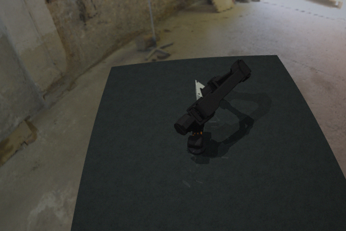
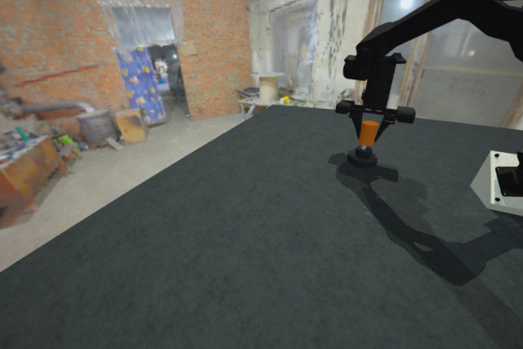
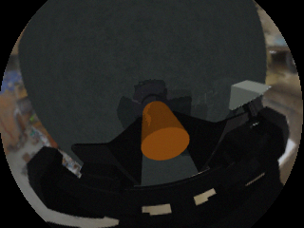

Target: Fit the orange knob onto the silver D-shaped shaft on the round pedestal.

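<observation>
The orange knob is upright between the fingertips of my gripper, which is shut on it. In the top view only slivers of orange show under the arm. The dark round pedestal stands on the table directly below the knob. A little of the silver shaft shows between the knob's underside and the pedestal's raised middle, slightly to the left of the knob's centre in the exterior view. The knob is not down on the pedestal. The knob's hole and the shaft's flat side are hidden.
The dark table carries the pedestal and the arm. The arm's pale base plate stands behind the pedestal in the top view. The arm's shadow falls beside the pedestal.
</observation>
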Available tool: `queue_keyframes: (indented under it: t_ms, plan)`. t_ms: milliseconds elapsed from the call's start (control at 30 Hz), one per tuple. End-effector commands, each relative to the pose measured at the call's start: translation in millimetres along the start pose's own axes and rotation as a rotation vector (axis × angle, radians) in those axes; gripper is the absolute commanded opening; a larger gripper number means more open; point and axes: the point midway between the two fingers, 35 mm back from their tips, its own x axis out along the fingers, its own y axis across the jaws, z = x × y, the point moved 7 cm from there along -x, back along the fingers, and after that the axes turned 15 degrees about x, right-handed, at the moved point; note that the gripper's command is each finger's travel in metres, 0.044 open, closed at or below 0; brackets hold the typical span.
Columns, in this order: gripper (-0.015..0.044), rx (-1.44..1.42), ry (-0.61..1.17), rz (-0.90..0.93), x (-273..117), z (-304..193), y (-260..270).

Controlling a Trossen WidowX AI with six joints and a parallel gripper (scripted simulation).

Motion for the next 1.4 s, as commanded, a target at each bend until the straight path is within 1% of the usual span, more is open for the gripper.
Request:
queue_keyframes:
  t_ms: [0, 467, 833, 933, 1067, 1367]
  plan:
    - [0.0, 0.001, -0.004, 0.008, -3.2, -1.2, 1.3]
    - [0.0, 0.001, -0.004, 0.007, 2.7, -0.1, 0.2]
    - [0.0, 0.001, -0.004, 0.008, -2.4, -1.2, 1.9]
    - [0.0, 0.055, -0.004, 0.008, -2.6, -1.3, 2.2]
    - [0.0, 0.2, -0.003, 0.008, -2.0, -0.6, 2.8]
    - [0.0, 0.21, -0.003, 0.008, 0.4, 0.5, 0.4]
